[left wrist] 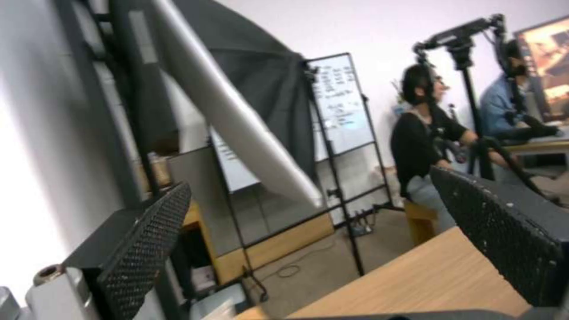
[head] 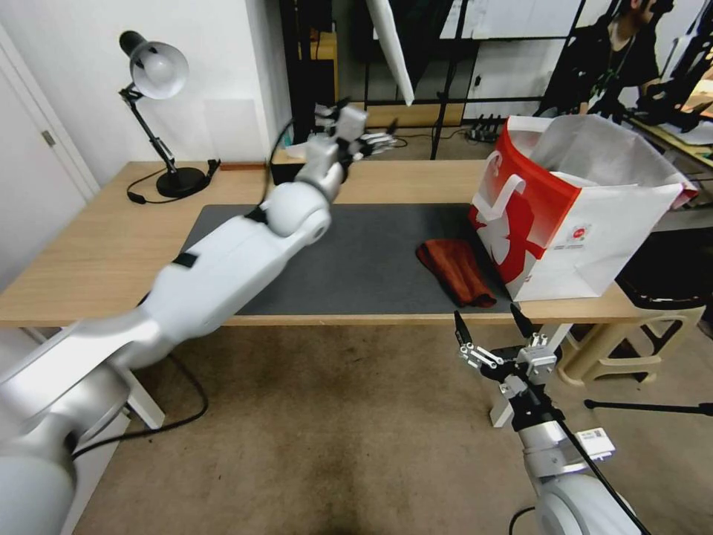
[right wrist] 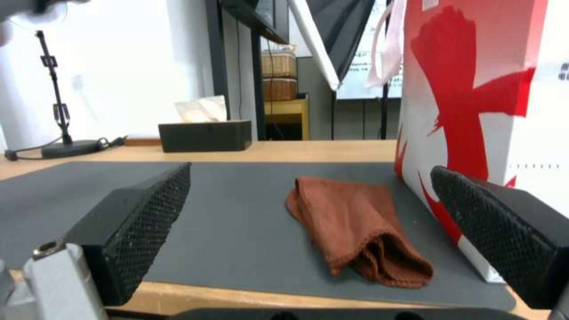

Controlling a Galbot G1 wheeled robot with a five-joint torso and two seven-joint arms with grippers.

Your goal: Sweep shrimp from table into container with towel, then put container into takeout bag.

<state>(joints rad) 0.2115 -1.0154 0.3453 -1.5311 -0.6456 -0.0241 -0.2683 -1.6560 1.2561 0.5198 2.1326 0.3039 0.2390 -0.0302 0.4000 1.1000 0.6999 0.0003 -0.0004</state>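
Observation:
A rust-red towel lies crumpled on the dark grey mat of the table. It sits just left of the red and white takeout bag, which stands upright and open at the table's right end. My right gripper is open and empty. It hangs just past the table's front edge, a little above table height, in front of the towel. My left gripper is raised high over the back of the table, open and holding nothing. The shrimp and the container are out of view.
A desk lamp stands at the table's back left, with its cable trailing. A black tissue box sits at the back edge. A beige stool stands under the table's right end. Stands, racks and seated people fill the room behind.

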